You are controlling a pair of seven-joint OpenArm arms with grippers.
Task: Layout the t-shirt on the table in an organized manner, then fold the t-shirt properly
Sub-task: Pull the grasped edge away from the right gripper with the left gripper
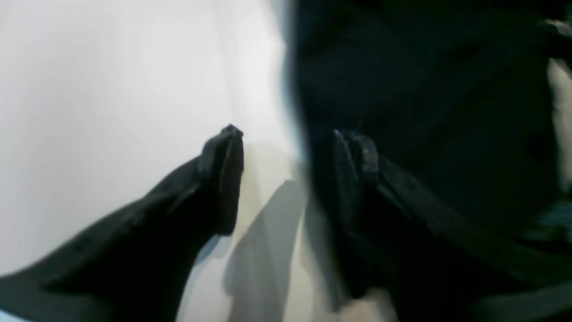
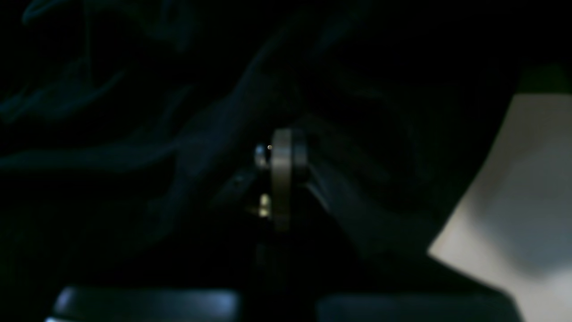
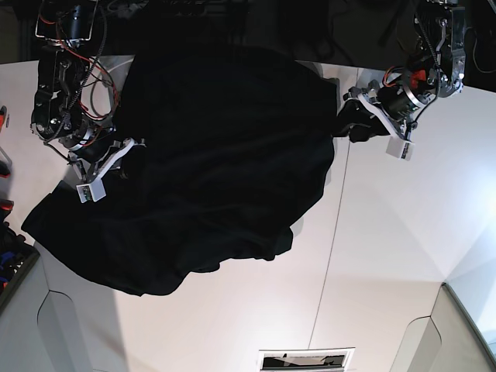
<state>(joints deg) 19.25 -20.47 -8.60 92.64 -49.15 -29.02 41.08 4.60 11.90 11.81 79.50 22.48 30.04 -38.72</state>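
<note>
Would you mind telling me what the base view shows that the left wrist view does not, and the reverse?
Only the base view shows the whole black t-shirt spread in a rumpled heap, the right gripper at its edge, and the table's dark seam. Only the left wrist view shows the left gripper with its jaws apart, one finger over bare white table. Both show shirt and table.

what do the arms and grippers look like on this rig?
Both arms are black with exposed wiring: the right arm has looped red cables, the left arm a red-orange part. Each wrist carries a white camera block. The left gripper has long matte-black fingers; the right gripper shows pale finger edges.
</note>
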